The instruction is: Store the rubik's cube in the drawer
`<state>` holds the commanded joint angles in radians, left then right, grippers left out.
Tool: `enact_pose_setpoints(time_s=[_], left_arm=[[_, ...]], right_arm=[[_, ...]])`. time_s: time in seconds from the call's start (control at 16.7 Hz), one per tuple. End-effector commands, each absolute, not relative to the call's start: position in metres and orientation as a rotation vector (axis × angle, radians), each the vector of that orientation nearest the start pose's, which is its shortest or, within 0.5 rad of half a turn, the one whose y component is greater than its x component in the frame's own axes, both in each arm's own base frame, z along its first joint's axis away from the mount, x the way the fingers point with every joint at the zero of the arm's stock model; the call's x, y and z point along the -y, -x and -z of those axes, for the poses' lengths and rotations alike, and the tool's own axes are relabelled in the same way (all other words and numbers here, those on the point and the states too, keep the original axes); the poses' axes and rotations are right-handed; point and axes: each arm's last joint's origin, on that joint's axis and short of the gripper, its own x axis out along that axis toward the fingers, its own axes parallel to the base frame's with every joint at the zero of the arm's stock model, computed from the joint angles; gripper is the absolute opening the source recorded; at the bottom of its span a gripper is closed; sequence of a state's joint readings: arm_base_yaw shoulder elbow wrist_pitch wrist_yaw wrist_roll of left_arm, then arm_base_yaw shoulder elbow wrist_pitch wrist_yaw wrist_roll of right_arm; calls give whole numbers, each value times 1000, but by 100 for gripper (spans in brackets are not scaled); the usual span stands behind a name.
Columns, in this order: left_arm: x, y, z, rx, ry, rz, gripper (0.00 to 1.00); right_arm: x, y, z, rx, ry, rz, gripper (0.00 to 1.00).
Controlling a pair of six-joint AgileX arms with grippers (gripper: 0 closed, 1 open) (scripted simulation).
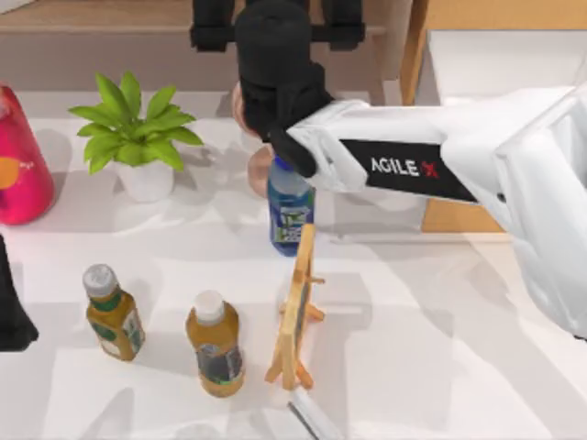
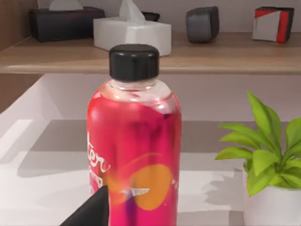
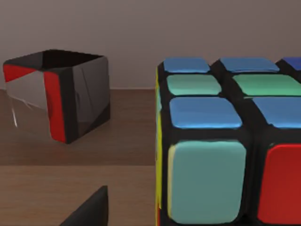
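rubik's cube (image 3: 221,146) edge-cropped (drawer (image 1: 477,64) too)

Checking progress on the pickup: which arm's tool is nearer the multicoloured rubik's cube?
Right. Its wrist view has the black-gridded, multicoloured rubik's cube directly in front, close up. The left tool sits parked at the table's left edge beside the pink bottle.

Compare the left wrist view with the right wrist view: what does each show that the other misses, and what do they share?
Left wrist only: a pink bottle with a black cap, a white tissue box, a potted green plant and a dark rounded object.
Right wrist only: the rubik's cube close up, its blue, green and red squares facing the camera.
Both: the wooden shelf and on it the black, red and white box.
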<state>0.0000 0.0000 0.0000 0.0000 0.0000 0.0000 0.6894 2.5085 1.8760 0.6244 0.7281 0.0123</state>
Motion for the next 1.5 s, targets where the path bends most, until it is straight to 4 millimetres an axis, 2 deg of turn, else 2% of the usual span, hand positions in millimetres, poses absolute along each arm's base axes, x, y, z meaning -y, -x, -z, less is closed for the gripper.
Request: enact_pose_setpoints(time_s=[0.12, 0.9, 1.5], left_arm=[[1, -106, -160, 0, 0, 0, 100], [1, -106, -160, 0, 0, 0, 100], [1, -106, -160, 0, 0, 0, 100]], right_arm=[[-348, -443, -159, 0, 0, 10, 100], [-348, -443, -159, 0, 0, 10, 2], [-349, -441, -160, 1, -2, 6, 0]])
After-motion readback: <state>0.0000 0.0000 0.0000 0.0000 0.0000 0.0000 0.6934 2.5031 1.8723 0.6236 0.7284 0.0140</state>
